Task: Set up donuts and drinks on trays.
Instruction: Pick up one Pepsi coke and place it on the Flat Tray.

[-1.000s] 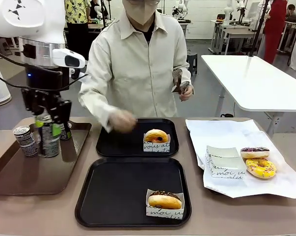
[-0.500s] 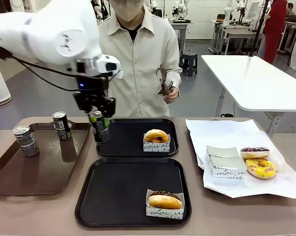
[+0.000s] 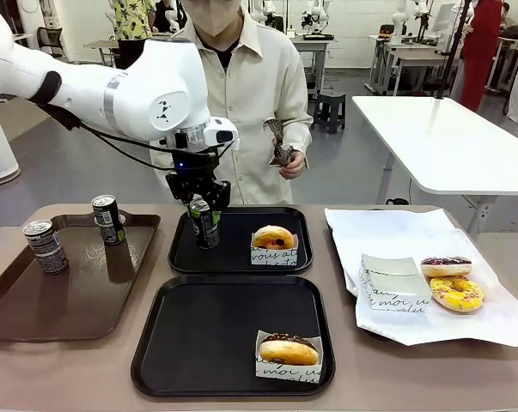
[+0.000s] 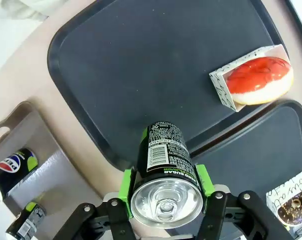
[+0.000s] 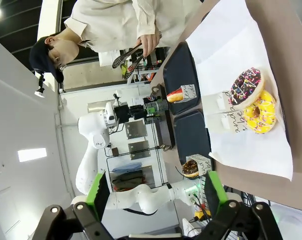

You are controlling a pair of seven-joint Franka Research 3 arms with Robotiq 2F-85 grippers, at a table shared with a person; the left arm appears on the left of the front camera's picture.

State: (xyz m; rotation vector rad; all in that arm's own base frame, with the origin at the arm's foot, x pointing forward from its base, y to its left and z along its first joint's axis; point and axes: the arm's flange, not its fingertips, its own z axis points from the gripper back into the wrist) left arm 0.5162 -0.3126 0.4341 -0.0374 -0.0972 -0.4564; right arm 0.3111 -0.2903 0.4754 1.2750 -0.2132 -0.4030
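Left tool (image 4: 165, 189) is clamping a can (image 4: 163, 150) over the far tray (image 4: 115, 60); right wrist view is revealing right tool (image 5: 157, 195) released.

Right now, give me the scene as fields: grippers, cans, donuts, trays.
left gripper: shut on can, at far tray left side; touchdown unclear
right gripper: open, empty
brown tray: two cans
far tray: one sleeved donut
near tray: one chocolate donut
paper: two donuts, one empty sleeve
person: holds tongs
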